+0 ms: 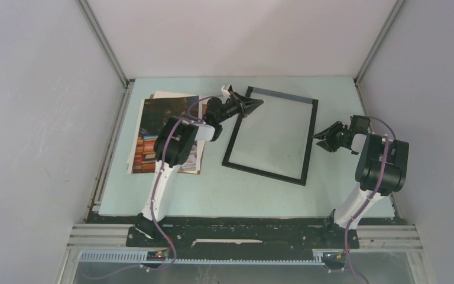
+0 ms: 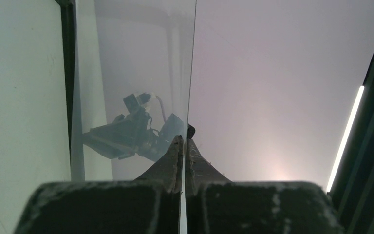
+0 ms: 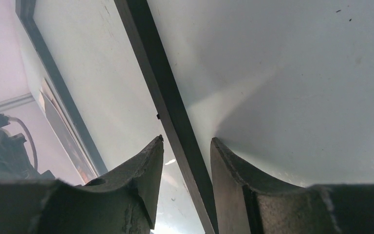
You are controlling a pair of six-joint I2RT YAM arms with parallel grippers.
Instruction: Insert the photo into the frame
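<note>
Pale table (image 1: 213, 190): left end effector (image 2: 183, 142) clamps frame (image 1: 270, 134) (its pane); right end effector (image 3: 187, 140), parted, straddles its edge.

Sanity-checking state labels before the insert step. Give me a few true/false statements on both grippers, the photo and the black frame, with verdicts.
1. The left gripper is shut on the edge of the thin clear pane. True.
2. The right gripper is clamped on the thin-edged black rectangular frame. False: its jaws stand open, either side of the frame's edge.
3. The dark glossy rectangular photo already sits in the frame. False: it lies left of the frame, partly under the left arm.
4. The pale table shows through the frame. True.
</note>
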